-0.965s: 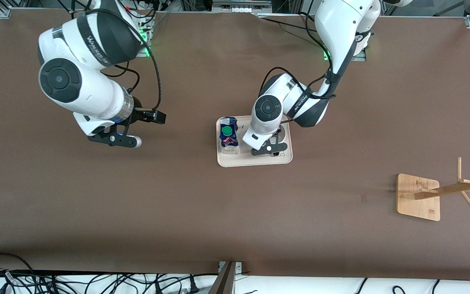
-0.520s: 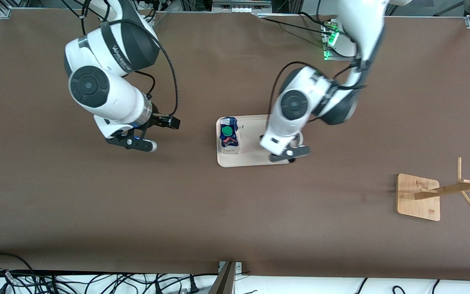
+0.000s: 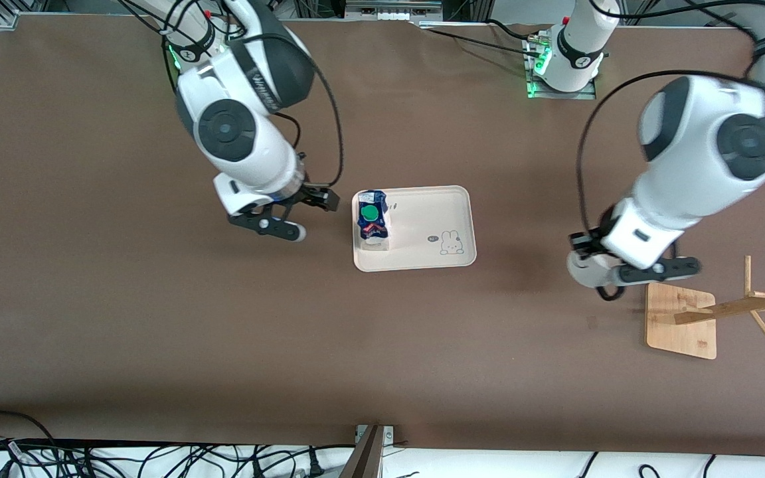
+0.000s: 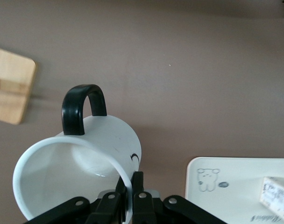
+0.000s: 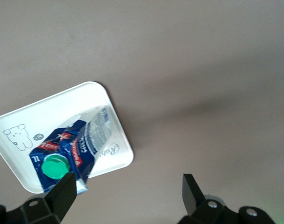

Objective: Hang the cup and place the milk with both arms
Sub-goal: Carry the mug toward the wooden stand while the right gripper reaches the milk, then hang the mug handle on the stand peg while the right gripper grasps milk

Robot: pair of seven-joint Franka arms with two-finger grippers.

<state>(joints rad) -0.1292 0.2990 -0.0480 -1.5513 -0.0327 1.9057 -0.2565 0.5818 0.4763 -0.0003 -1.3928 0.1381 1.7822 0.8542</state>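
One brown surface [image 3: 157, 332] carries two arms, one tray, one wooden rack, one milk carton and one cup.

The left arm [image 3: 701, 153] reaches from 1 o'clock toward the rack [image 3: 681, 320], which stands at about 4 o'clock toward the left arm's end. Its left gripper [image 3: 621, 275] hangs over the surface just beside the rack's base, toward the tray. The right arm [image 3: 236, 126] comes from 11 o'clock; its right gripper [image 3: 269, 224] is over bare surface at the tray's 9 o'clock, fingers [image 5: 62, 196] spread wide with nothing between them.

The tray [image 3: 422, 255] lies at the centre, with a rabbit drawing in one corner. The milk [image 3: 372, 219] stands in it at the edge toward the right arm's end, green cap up.

In the front view the cup [image 4: 81, 168] is mostly hidden under the left gripper, with only a pale rim and dark loop showing. The left wrist view shows it plainly: the fingers [image 4: 141, 196] pinch the white rim, black handle pointing away, mouth toward the camera. The right wrist view shows the carton's blue, white and red sides, which the front view largely hides.
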